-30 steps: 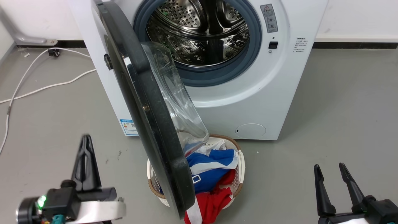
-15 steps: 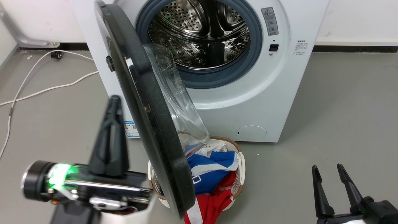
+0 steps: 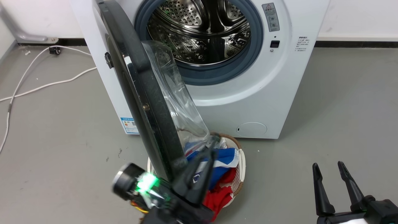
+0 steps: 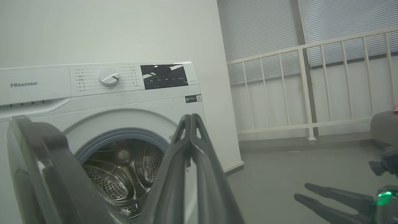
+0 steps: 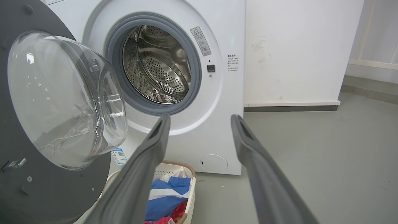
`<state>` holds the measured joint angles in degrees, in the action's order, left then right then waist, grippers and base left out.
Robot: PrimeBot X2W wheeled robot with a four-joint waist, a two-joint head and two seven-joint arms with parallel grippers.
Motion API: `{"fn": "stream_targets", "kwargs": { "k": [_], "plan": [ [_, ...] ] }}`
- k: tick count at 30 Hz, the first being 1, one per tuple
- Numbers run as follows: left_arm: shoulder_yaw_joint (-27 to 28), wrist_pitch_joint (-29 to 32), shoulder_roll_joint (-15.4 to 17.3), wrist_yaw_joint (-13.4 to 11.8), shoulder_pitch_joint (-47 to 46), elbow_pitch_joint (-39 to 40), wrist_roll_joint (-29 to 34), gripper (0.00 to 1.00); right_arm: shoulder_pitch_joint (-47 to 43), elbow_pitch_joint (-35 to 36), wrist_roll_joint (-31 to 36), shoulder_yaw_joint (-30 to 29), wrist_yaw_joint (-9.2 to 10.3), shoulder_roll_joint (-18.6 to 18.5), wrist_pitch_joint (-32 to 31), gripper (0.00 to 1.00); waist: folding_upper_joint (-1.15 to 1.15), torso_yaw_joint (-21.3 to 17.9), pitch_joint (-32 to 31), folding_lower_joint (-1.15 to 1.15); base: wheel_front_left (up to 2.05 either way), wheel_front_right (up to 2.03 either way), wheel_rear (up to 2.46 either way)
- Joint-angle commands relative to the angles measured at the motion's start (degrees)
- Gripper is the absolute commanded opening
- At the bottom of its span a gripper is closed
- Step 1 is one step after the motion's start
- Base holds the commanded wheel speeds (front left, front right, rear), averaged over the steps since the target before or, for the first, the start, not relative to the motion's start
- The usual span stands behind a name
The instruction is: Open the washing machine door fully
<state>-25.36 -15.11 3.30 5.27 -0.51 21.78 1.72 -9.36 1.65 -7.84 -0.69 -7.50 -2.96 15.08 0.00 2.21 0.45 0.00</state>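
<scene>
You have the washing machine door (image 3: pixel 146 102) about half open. It stands out from the left side of the washing machine (image 3: pixel 248 102), with its glass bowl facing right and its lower edge above the laundry basket (image 3: pixel 242 161) on the floor in front. Your left hand (image 4: pixel 190 119) has its two fingers pressed together and holds nothing, I think so that they work as one stiff pusher. It sits low at the inner side of the door, far from the hinge, where a push to the left turns it easily; whether it touches, I cannot tell. Your right hand (image 3: pixel 328 165) is open and empty, low at the right, probably to leave the swing free.
</scene>
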Motion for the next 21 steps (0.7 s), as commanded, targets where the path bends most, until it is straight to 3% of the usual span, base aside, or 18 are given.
{"fn": "stream_targets", "kwargs": {
  "k": [1,21],
  "plan": [
    [-0.99,0.08,0.51,0.41,0.46,-1.65,-0.31,0.00,0.67,0.17,0.25,0.12,0.01,0.16,0.12,1.00,0.00,-0.11,0.29,0.00,0.00,0.00,0.00],
    [-6.03,-0.04,2.74,0.87,4.02,-16.98,-2.70,0.00,1.63,0.35,0.70,0.00,0.01,0.16,0.12,1.00,0.00,-0.22,1.79,0.00,0.00,0.00,0.00]
  ]
}}
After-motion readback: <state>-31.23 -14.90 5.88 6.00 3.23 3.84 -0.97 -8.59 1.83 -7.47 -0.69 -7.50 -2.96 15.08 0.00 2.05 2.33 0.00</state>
